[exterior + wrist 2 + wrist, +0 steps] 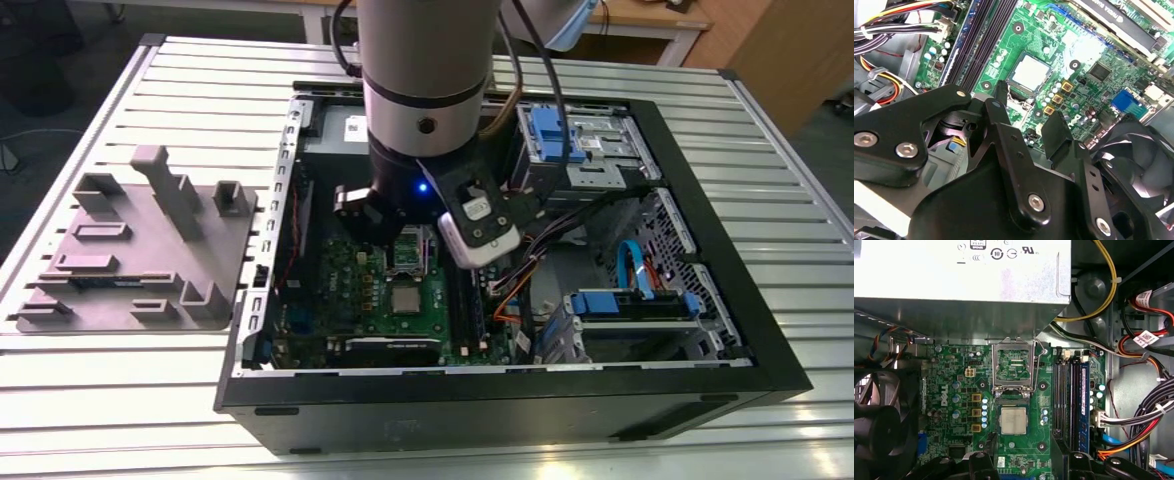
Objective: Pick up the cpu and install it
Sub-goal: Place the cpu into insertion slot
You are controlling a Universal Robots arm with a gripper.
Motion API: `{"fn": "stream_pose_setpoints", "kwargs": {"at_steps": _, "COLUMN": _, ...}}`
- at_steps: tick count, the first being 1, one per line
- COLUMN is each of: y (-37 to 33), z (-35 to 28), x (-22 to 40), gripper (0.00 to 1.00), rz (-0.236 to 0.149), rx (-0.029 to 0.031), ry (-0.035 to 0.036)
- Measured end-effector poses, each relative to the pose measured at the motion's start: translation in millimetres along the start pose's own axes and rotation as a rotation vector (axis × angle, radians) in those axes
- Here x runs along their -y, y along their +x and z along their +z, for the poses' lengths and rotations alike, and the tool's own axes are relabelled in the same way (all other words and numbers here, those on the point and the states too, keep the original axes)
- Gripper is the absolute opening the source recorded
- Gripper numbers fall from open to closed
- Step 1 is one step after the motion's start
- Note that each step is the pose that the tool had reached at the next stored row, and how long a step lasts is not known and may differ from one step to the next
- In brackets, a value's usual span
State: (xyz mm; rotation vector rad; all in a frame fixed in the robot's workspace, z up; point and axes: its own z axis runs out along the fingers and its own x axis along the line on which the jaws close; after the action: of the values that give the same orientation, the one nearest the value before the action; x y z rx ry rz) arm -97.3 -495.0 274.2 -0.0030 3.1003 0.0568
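1. Gripper (1027,105): black fingers (999,107) spread wide, nothing pinched btwn them. Green board shows through the gap in the second wrist view.
2. Gripper hangs on the grey arm (420,70) inside the open black computer case (747,330), just above the green circuit board (340,285).
3. Small flat square silvery-topped cpu (1013,420) lies flat in the dark square socket (1013,435) on the board. It sits apart from both fingertips, no contact seen.
4. Ext. view: cpu sits at 6 o'clock of the hinged metal socket frame (407,250). Frame is flipped up and open, not over the chip.
5. Large grey metal power-supply box (954,285) sits just beyond the open frame, at 12 o'clock of it in the ext. view.
6. Long dark memory slots (1071,400) run beside the socket, at 3 o'clock of cpu in the ext. view.
7. Black round fan (1139,160) stands near the board edge, on the side of the socket away from the memory slots.
8. Coloured cable bundles (1149,405) lie past the memory slots.
9. Case rests on a slatted pale metal surface (120,400). A grey moulded parts tray (134,250) lies on it at 9 o'clock of the case, just beside the case.
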Motion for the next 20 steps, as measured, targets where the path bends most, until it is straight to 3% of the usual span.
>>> {"fn": "stream_pose_setpoints", "kwargs": {"at_steps": 12, "y": 0.4, "z": 8.0, "x": 0.6, "gripper": 0.54, "rz": 0.001, "rx": 0.0000, "ry": -0.0001}}
{"fn": "stream_pose_setpoints", "kwargs": {"at_steps": 20, "y": 0.5, "z": 12.4, "x": 2.3, "gripper": 0.54, "rz": 0.023, "rx": 0.0009, "ry": 0.0008}}
